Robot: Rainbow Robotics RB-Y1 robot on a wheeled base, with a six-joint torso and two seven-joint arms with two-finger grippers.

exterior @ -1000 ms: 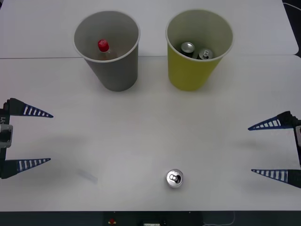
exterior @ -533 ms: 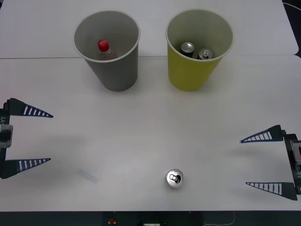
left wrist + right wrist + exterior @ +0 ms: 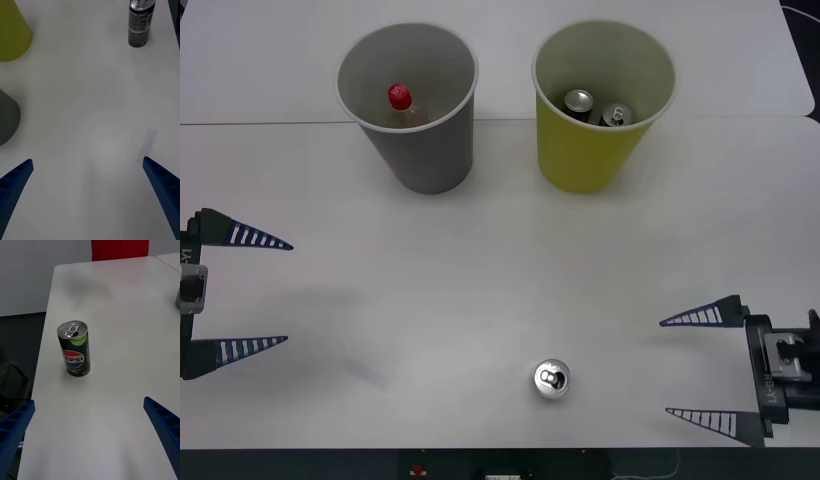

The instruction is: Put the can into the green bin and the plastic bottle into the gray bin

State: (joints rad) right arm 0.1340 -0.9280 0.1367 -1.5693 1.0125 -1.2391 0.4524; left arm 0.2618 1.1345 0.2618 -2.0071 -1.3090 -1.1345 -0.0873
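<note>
At the table's left edge the left gripper [image 3: 240, 292] hangs well apart from everything, its fingers spread wide and holding nothing, apparently parked so the other arm has the space. Toward the far side, the gray bin [image 3: 408, 160] stands upright with the plastic bottle [image 3: 400, 103] already inside, its red cap showing below the rim, so that half of the job looks done. Just beside it on the right, the green bin [image 3: 600, 160] stands upright too, with two cans lying in its bottom. One more can [image 3: 551, 380] stands upright near the table's near edge, between the two arms and well apart from both bins; it is the thing left to move. The right gripper [image 3: 700, 368] sits low near the table's right near corner, fingers open and empty, pointed toward the can with a clear gap between, probably lined up this way so the open fingers can slide in around the can's sides.
</note>
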